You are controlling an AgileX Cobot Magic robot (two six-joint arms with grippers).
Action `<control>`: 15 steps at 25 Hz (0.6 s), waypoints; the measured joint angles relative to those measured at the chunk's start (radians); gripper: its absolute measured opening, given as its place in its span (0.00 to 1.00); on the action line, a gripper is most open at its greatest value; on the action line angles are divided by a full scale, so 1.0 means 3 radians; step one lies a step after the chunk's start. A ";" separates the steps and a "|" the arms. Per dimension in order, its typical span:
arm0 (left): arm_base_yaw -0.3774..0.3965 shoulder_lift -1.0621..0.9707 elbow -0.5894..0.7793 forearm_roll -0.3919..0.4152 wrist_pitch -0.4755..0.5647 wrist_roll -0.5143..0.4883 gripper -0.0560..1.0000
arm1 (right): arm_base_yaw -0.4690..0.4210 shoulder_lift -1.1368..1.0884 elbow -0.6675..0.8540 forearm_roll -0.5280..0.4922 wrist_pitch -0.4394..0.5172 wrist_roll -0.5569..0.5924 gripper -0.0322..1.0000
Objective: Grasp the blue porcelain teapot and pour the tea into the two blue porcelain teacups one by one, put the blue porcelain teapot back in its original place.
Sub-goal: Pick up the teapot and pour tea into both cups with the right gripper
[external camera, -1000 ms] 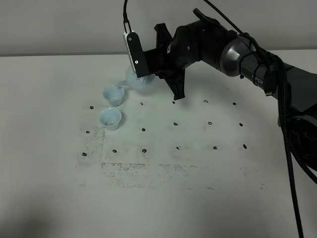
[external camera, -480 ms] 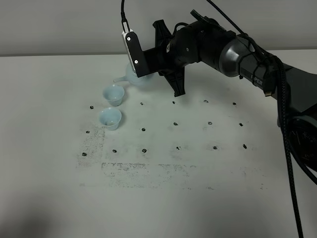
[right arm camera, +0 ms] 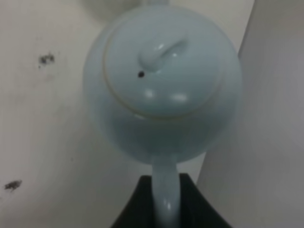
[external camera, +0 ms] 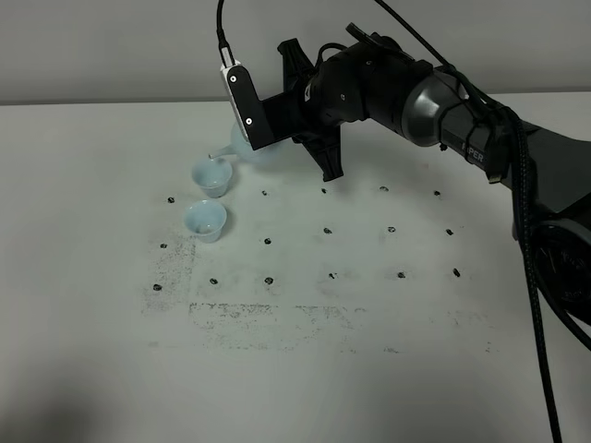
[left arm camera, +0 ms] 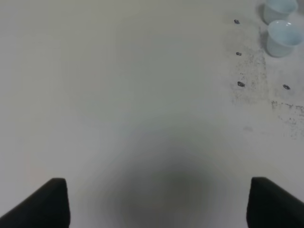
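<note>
Now the right tool, clamped tight on the handle of the teapot, holds it almost still. The spout hangs just above the far cup, dipping toward it. That pour doesn't look finished; the near cup comes after. The left tool waits spread wide and empty over the counter.

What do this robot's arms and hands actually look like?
The right arm is glossy black with a rounded grey joint, some white lettering too small to read, and braided black cables running along it. A slim white camera box with its own black cable sits near its wrist. Of the left hand only two blunt black fingertips show.
</note>
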 joint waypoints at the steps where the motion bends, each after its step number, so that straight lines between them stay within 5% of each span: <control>1: 0.0000 0.0000 0.0000 0.0000 0.0000 0.0000 0.74 | 0.0004 0.0000 0.0000 -0.0007 0.0000 0.0000 0.08; 15: 0.0000 0.0000 0.0000 0.0000 0.0000 0.0000 0.74 | 0.0065 0.0000 0.0000 -0.0207 -0.0136 0.0001 0.08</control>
